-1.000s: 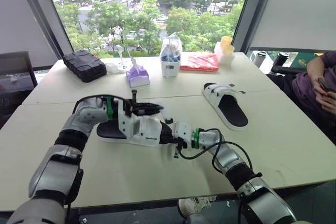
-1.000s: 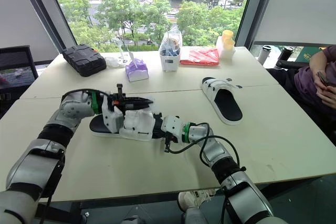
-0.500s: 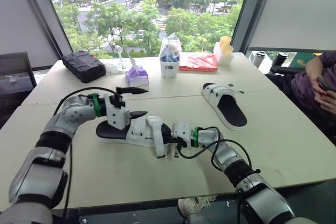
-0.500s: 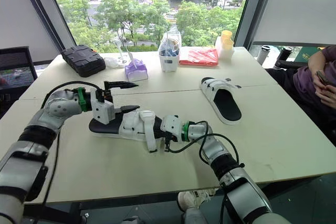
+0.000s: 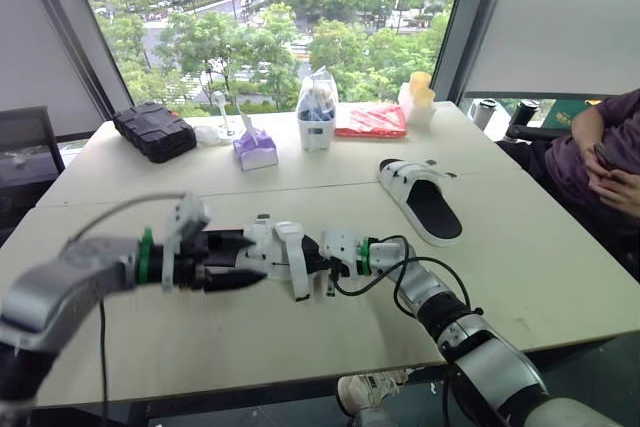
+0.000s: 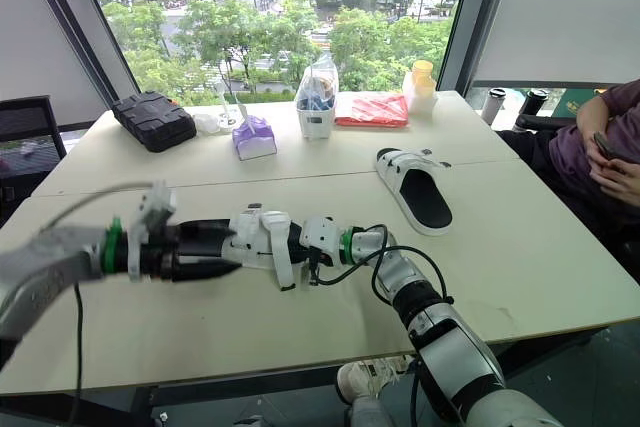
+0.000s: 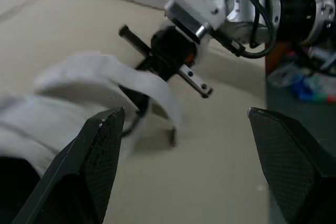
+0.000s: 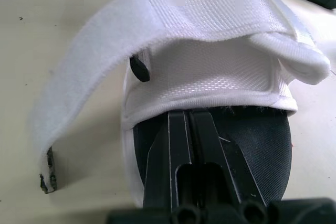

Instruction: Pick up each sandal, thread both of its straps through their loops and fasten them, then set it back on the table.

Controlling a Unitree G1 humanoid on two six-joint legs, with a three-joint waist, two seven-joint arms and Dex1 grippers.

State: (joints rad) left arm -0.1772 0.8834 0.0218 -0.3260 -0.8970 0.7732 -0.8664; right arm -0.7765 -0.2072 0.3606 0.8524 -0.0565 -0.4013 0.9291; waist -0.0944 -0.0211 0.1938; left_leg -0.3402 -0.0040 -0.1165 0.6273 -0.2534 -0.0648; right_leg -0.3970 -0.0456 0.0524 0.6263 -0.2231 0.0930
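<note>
sandals: 2, near sandal [image 5: 275, 250] at 6 o'clock on table [image 5: 300, 332], far sandal [image 5: 430, 209] at 3 o'clock
grippers: 2, left gripper [image 5: 256, 259], right gripper [image 8: 189, 119], both at near sandal
loose strap [image 5: 297, 272]: 1
black case [image 5: 155, 130]: 1, at 11 o'clock
purple tissue box [image 5: 255, 150]: 1
white tub [image 5: 317, 117]: 1, at 12 o'clock
red packet [image 5: 372, 120]: 1
yellow-topped containers [image 5: 418, 97]: looks like 2, at 1 o'clock
person [image 5: 600, 147]: 1, past 3 o'clock edge

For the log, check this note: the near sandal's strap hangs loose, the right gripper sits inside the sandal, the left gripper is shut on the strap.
Wrong on the left gripper: it is open, fingers spread apart, gripping nothing, as the left wrist view shows. The strap does hang loose and the right gripper sits inside the sandal.
</note>
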